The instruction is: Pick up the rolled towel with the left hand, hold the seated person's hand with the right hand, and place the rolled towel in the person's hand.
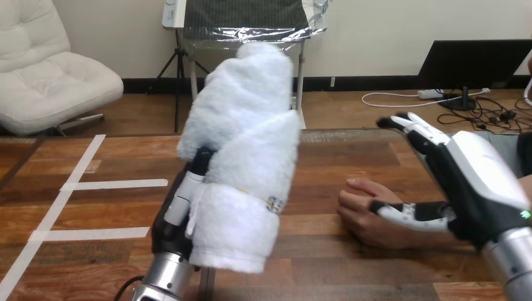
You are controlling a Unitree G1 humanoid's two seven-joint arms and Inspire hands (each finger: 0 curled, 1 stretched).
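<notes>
So the whole thing hinges on the person's hand [367, 216], which rests on the wooden table [351, 157] with its fingers loosely curled. I can't tell how much palm is on offer.

The rolled towel [241, 157] is up off the table and well to the left of the person's hand, clearly higher than it. The left hand [177, 210] is wrapped around the lower half of the roll from its far-left side. The long axis stands pretty much upright, with the top leaning a bit toward the person's hand. My read is that the towel has to travel right and down, and probably tip over so it lies across the palm rather than poking into it end-first.

The right hand [467, 182] is by far the nearer one, just right of the person's hand. Its fingers [421, 133] are straight and spread above and beyond the person's hand, and its thumb [401, 213] lies right against it. It isn't closed round anything, so I'd say the "hold" part isn't really done yet.

The towel itself is white fluffy terry, a thick roll with loose spiral folds bulging at the top and a small tag [274, 202] at its edge on the side facing the person's hand. It looks soft and squashy, so it could easily sag or unroll.
</notes>
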